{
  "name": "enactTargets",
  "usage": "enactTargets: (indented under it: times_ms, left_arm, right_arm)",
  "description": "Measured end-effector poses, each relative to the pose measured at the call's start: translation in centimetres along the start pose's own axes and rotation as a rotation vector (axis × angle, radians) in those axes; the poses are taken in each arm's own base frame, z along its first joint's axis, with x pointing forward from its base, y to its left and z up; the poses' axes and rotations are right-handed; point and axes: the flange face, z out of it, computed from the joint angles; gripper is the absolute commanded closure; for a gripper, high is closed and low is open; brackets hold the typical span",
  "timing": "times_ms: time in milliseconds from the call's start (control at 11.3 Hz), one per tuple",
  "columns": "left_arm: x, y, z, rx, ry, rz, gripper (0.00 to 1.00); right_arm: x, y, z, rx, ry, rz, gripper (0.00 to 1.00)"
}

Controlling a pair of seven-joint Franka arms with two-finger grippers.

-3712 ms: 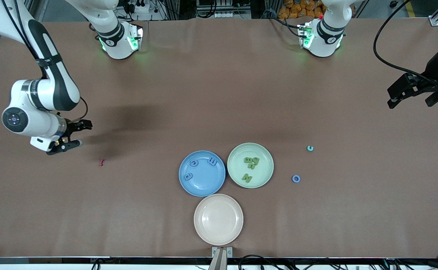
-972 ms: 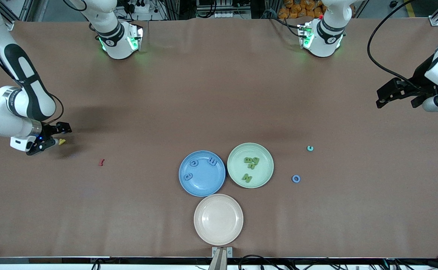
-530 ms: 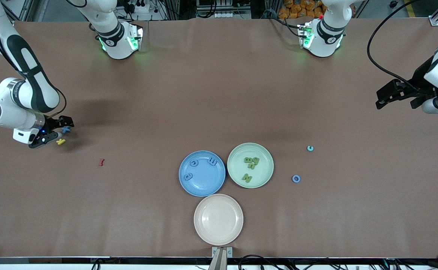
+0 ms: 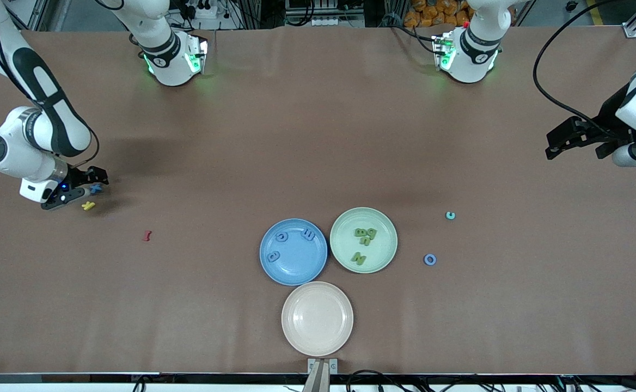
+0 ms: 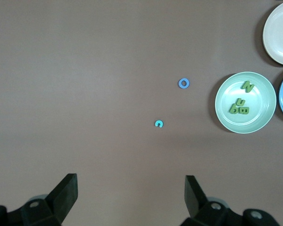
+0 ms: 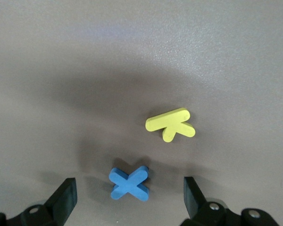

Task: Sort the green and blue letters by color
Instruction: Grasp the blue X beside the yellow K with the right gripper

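Blue X letter [image 6: 129,183] sits on the table at the right arm's end, just beside the yellow letter [image 6: 170,124]. Right gripper [image 4: 81,184] hovers low with its fingers spread and the X lying between them, so I'd guess it just drops straight down. Left gripper [image 4: 582,140] waits, fingers apart, up over its own end.

blue X [image 6: 129,182] | open above | yellow letter [image 6: 170,124] close beside (crowds approach)
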Motion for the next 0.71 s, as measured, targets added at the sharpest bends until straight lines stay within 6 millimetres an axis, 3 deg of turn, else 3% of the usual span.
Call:
enactTargets:
  times_ms: [265,353,442,530,707]
  left_arm:
    - [0.04,-0.02,0.08,0.0,-0.001,0.0,0.0]
    - [0.04,-0.02,0.08,0.0,-0.001,0.0,0.0]
    - [0.05,-0.04,0.09,0.0,-0.002,-0.001,0.0]
    - [0.06,-0.07,0.1,0.0,-0.002,-0.001,0.0]
    - [0.06,-0.07,0.11,0.0,-0.002,-0.001,0.0]
  right_arm:
    - [-0.11,-0.16,0.18,0.002,-0.001,0.007,0.03]
    - [-0.15,-0.21,0.23,0.003,-0.002,0.007,0.36]
    - [-0.18,-0.25,0.3,0.004,-0.003,0.007,0.88]
    - [-0.21,-0.29,0.36,0.006,-0.004,0.007,1.0]
    - [-0.19,-0.23,0.29,0.003,-0.001,0.007,1.0]
